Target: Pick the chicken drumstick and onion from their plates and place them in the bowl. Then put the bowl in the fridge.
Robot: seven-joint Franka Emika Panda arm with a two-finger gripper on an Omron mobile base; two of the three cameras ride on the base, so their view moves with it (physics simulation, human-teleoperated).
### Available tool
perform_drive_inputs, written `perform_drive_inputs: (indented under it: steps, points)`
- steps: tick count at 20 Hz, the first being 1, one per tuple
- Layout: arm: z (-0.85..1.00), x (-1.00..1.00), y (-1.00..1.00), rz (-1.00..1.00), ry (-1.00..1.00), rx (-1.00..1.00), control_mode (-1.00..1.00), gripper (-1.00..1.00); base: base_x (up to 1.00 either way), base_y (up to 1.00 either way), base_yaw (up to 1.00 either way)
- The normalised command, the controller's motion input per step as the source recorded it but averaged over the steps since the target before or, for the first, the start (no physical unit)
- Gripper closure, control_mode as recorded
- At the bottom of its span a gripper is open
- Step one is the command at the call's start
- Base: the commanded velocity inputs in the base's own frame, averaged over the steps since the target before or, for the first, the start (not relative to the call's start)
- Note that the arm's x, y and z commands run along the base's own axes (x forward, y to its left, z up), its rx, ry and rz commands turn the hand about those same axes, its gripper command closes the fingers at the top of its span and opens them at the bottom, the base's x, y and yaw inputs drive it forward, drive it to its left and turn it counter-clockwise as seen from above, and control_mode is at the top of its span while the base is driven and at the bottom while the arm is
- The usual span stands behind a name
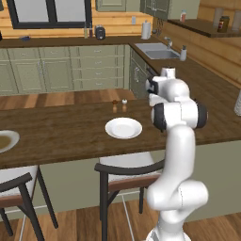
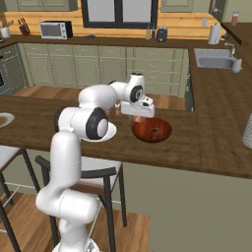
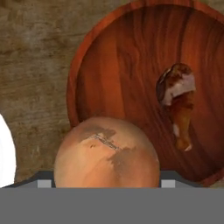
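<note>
In the hand view the round orange-brown onion (image 3: 107, 153) sits between my fingertips, so my gripper (image 3: 106, 181) is shut on it. It hangs just over the near rim of the reddish-brown bowl (image 3: 109, 74). The chicken drumstick (image 3: 178, 105) lies inside the bowl, bone end toward the rim. From the right base view my gripper (image 2: 139, 116) hovers at the bowl's (image 2: 152, 132) left edge. One white plate (image 1: 123, 127) lies bare on the counter beside the bowl, and a second plate (image 1: 4, 140) sits at the far left.
Two tiny shakers (image 1: 119, 102) stand behind the near plate on the dark wooden counter (image 1: 56, 132). Chairs (image 1: 122, 174) are tucked under its front edge. A sink (image 1: 157, 51) and green cabinets (image 1: 61, 70) lie further back. A pale cylinder (image 2: 247, 130) stands at the right edge.
</note>
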Motion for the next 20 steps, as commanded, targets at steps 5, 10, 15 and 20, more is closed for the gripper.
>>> perform_drive_inputs:
  steps: [5,10,15,20]
  points:
    - [-0.43,0.28,-0.43,0.00,0.02,0.03,-1.00,1.00,0.00,0.00,0.00]
    - [-0.51,0.02,-0.01,0.00,0.00,0.00,-1.00,1.00,0.00,0.00,0.00]
    - [-0.35,0.00,-0.01,0.00,0.00,0.00,-1.00,1.00,0.00,0.00,0.00]
    - [-0.32,0.04,-0.15,0.00,0.00,0.00,-1.00,1.00,0.00,0.00,0.00]
